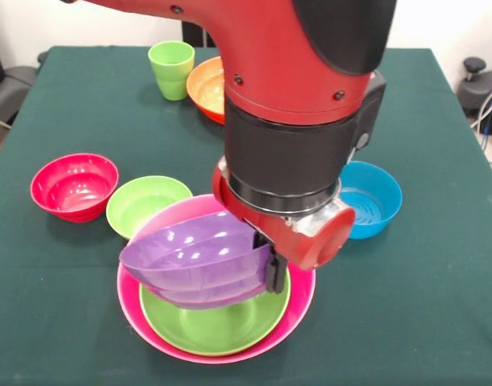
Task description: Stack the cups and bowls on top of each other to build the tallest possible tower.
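Note:
My gripper [274,276] is shut on the right rim of a large purple bowl [190,253] and holds it tilted, open side facing up and away. A second purple bowl [210,296] seems nested beneath it. Both hang just over a large lime green bowl [222,328] that sits inside the huge pink bowl [132,310] at the table's near middle. A light green cup [171,68] stands upright at the far side, next to a large orange bowl [204,88] partly hidden by the arm. The orange cup is out of view.
A small red bowl [73,186] and a small lime green bowl [145,205] sit left of the pink bowl. A small blue bowl [375,197] sits to the right. The arm's bulk [302,121] hides the table's middle. The green cloth [423,305] covers the table.

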